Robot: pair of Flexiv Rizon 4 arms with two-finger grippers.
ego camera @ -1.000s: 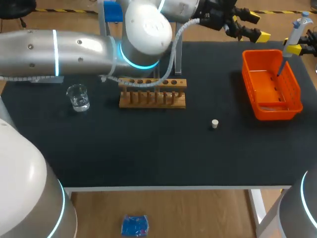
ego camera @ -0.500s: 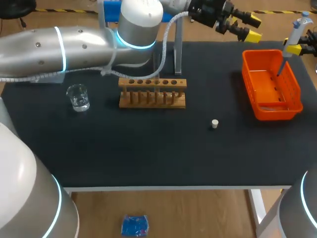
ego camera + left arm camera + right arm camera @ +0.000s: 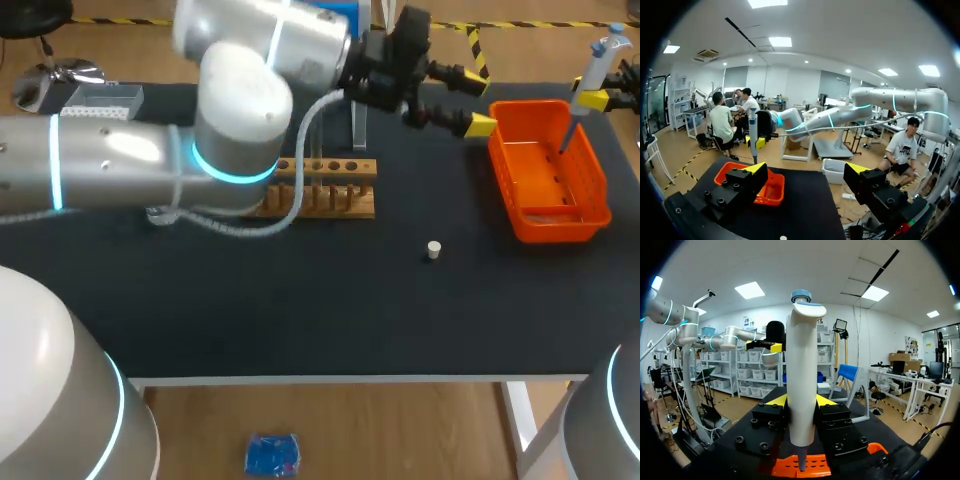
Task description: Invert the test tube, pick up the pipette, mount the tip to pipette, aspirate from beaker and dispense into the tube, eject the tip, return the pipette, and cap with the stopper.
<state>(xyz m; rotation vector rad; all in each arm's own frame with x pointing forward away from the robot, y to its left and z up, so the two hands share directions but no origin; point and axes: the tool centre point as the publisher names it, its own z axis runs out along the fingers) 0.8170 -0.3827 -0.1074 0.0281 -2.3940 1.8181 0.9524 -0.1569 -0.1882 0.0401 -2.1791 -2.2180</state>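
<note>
Silver left arm [image 3: 110,170] with glowing cyan rings [image 3: 215,168], pale cable [image 3: 300,130] looping behind its black, bolt-studded, yellow-tipped tool [image 3: 480,103]

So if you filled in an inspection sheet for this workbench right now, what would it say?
Surface: black tabletop, no spill visible.
Job's things: pipette held over the orange basket; wooden rack partly behind the left arm; stopper lying loose on the tabletop; beaker mostly hidden behind the left arm.
Clutter: a clear box at the far left corner.
Grippers: left jaws open and empty, in the air near the orange basket; right jaws shut on the pipette.
Cables: white ribbed hose hanging from the left arm across the wooden rack.
Surroundings: nobody reaching over the tabletop.
</note>
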